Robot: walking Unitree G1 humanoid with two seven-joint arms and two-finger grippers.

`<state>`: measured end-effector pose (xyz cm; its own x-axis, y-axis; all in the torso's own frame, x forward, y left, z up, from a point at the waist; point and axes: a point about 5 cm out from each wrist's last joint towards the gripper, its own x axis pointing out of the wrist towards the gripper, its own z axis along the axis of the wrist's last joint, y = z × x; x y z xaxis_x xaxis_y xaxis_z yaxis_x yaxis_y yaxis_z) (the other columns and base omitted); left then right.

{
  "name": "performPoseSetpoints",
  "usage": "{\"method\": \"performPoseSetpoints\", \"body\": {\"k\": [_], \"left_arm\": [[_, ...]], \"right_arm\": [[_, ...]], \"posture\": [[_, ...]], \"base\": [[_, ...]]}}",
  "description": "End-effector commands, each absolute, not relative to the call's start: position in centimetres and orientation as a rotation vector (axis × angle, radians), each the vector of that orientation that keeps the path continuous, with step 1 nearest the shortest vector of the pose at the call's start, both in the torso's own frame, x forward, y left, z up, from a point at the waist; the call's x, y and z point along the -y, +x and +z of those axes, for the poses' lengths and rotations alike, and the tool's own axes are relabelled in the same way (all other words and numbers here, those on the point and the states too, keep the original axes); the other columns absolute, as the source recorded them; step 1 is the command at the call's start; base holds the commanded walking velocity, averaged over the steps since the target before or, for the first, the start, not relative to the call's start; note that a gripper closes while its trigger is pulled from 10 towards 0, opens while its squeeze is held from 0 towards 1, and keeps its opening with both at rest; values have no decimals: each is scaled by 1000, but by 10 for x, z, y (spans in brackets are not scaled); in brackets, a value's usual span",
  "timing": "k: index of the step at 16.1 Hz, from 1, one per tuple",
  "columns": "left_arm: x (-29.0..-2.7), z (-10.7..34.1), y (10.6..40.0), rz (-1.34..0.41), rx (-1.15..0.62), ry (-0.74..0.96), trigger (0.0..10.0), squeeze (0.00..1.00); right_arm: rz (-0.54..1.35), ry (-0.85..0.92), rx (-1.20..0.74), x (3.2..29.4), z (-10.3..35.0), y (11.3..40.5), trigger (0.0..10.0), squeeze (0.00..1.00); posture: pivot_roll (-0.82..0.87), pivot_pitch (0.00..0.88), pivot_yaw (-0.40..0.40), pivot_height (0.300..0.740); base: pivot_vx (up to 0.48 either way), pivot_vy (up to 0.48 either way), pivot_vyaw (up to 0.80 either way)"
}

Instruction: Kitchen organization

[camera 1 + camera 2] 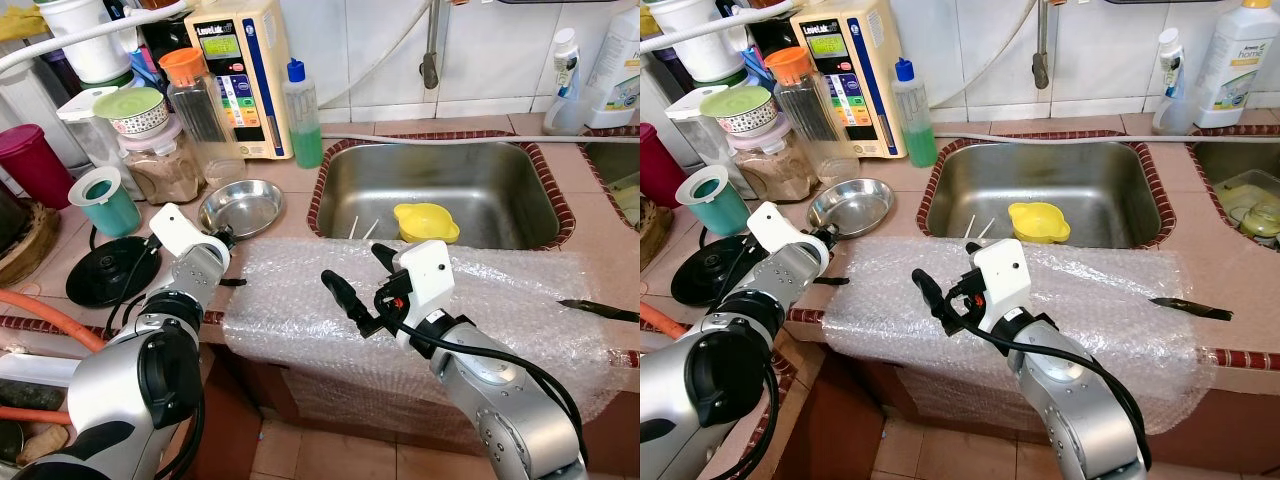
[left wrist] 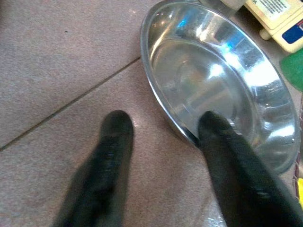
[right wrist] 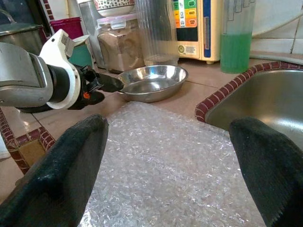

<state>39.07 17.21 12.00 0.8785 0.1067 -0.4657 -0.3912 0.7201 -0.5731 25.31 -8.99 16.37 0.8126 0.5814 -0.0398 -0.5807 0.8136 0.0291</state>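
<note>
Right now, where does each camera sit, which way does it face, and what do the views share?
Left eye: head, looking down at the sink; both silver arms show.
Right eye: same scene, stereo partner.
Left wrist: along the open left end effector, one finger over the steel bowl rim, the other on the counter outside.
Right wrist: along the open right end effector, above the bubble wrap.
Shared: all four show the bowl.

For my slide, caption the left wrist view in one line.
Left gripper open at the steel bowl, one finger over its rim, the other on the tiled counter.
</note>
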Motion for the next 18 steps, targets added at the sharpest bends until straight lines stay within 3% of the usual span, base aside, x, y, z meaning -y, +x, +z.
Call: {"method": "performPoseSetpoints", "body": {"k": [1, 14, 18], "left_arm": [[-172, 126, 393, 267, -413, -705, 0, 0], [-185, 111, 385, 274, -450, -622, 0, 0], [-182, 101, 379, 273, -485, -675, 0, 0]], "right_arm": [[637, 22, -29, 84, 167, 251, 10000, 0], [635, 16, -23, 84, 166, 256, 10000, 0], [645, 16, -24, 84, 166, 257, 10000, 0]], "posture": [[-105, 0, 198, 740], [-86, 0, 190, 740], [-49, 0, 175, 740]], "base": [[0, 0, 0], [0, 0, 0], [0, 0, 0]]}}
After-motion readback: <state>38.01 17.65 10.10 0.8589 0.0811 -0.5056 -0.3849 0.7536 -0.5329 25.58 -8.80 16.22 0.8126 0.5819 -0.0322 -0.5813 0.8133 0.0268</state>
